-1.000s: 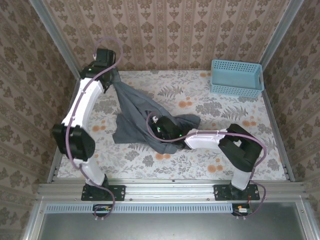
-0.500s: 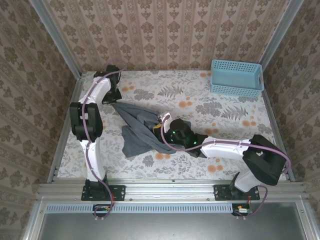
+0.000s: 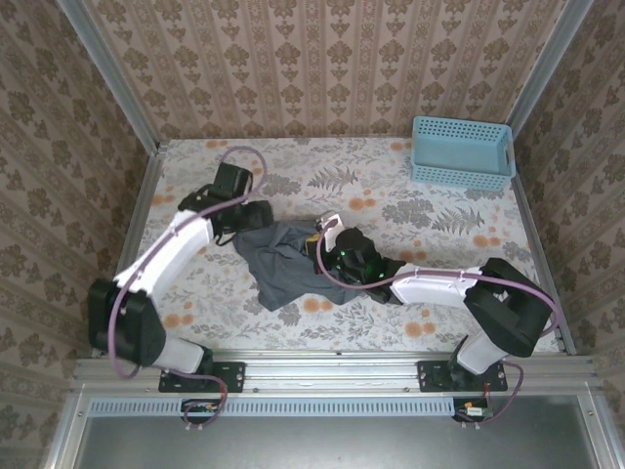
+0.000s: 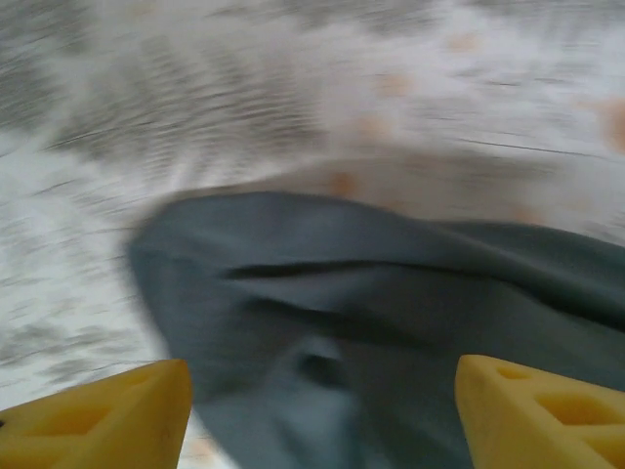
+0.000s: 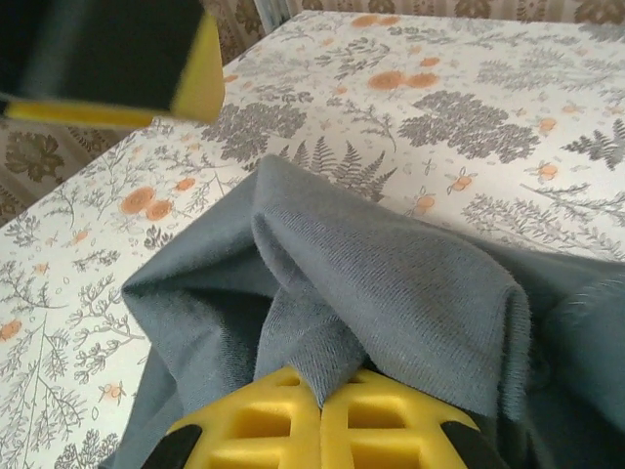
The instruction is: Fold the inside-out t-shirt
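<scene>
We see the inside-out t-shirt (image 3: pixel 283 264) as a plain dark slate-grey bundle, crumpled rather than spread flat. It lies on the counter (image 3: pixel 430 225), a little toward 9 o'clock of the centre. One pointed corner trails toward 6 o'clock, and the bulk bunches up toward 3 o'clock. Close up from the right wrist, we find the thin cloth heaped in soft overlapping folds, one of them pinched in the closed right tool (image 5: pixel 320 396). In the blurred left wrist view, a rounded, creased edge rests on the counter.

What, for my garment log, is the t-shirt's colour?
The t-shirt is plain slate grey; clearest in the right wrist view.
</scene>
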Tool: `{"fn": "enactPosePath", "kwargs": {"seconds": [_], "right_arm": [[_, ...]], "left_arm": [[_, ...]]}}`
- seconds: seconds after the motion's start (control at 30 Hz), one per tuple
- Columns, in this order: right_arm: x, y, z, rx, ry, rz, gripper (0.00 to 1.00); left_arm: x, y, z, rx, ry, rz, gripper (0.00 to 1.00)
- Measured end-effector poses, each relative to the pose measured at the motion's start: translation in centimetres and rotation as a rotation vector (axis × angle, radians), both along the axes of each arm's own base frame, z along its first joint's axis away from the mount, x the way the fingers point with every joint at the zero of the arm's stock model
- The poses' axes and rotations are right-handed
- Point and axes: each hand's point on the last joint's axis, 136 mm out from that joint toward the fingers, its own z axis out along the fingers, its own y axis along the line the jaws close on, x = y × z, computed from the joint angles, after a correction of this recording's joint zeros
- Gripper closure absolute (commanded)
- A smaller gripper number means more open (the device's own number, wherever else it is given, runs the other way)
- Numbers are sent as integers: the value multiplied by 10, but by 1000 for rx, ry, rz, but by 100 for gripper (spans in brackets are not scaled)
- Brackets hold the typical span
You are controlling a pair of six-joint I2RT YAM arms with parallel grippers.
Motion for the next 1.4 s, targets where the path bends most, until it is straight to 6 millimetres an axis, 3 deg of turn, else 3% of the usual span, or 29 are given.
{"fn": "enactPosePath", "kwargs": {"seconds": [0.07, 0.13, 0.3, 0.37, 0.53, 0.67, 0.73, 0.87, 0.93, 1.03, 1.1, 1.23, 1.4], "right_arm": [[-1, 2, -2, 2, 7, 13, 100], [-2, 4, 0, 10, 4, 19, 100], [-6, 8, 1, 28, -1, 47, 100], [-9, 8, -2, 23, 4, 53, 100], [-18, 9, -5, 21, 10, 76, 100], [-26, 2, 7, 40, -6, 84, 100], [-30, -2, 24, 64, -29, 87, 100], [-40, -14, 73, 145, -108, 88, 100], [-45, -23, 96, 184, -153, 82, 100], [-48, -35, 111, 211, -190, 63, 100], [-43, -43, 106, 202, -186, 36, 100], [-27, -63, 73, 150, -126, -48, 100], [-20, -73, 24, 66, -7, -112, 100]], "left_arm": [[-14, -31, 6, -77, -38, -96, 25], [-23, -46, -4, -127, -26, -142, 24], [-27, -55, -48, -146, 77, -157, 33], [-24, -59, -59, -149, 98, -157, 43], [-17, -61, -72, -143, 117, -148, 79], [-3, -51, -72, -125, 113, -95, 94], [10, -37, -80, -109, 136, -40, 100], [27, -1, -112, -60, 224, 74, 100], [23, 19, -127, -41, 270, 130, 100], [14, 45, -133, -37, 293, 203, 100], [9, 57, -125, -34, 281, 236, 98], [10, 60, -97, -41, 201, 241, 87], [-6, 50, -76, -5, 145, 192, 47]]}}
